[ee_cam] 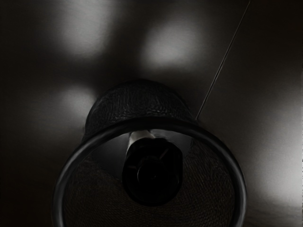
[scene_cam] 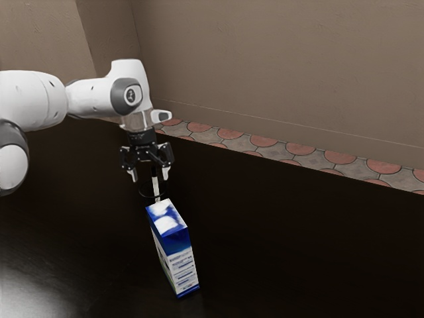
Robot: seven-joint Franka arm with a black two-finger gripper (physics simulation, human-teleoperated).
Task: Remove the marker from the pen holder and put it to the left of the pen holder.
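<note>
And the claw (scene_cam: pixel 150 175) hangs wide over the pen holder (ee_cam: pixel 137 124), marker (ee_cam: pixel 152 172) there inside, ungripped; nothing ticked off, with grasp, lift-out and placing to the left all to come

Room of unclear kind: brown walls (scene_cam: pixel 278 73) and red-patterned floor tiles (scene_cam: pixel 340 156) beyond the gripper (scene_cam: pixel 150 177), dark tabletop (scene_cam: pixel 298 232) below.

marker (ee_cam: pixel 152 172): white-bodied, black end pointing up, standing inside the pen holder (ee_cam: pixel 137 101) | pen holder: round, dark mesh, sitting upright on the surface (scene_cam: pixel 298 232), open rim facing up
</note>
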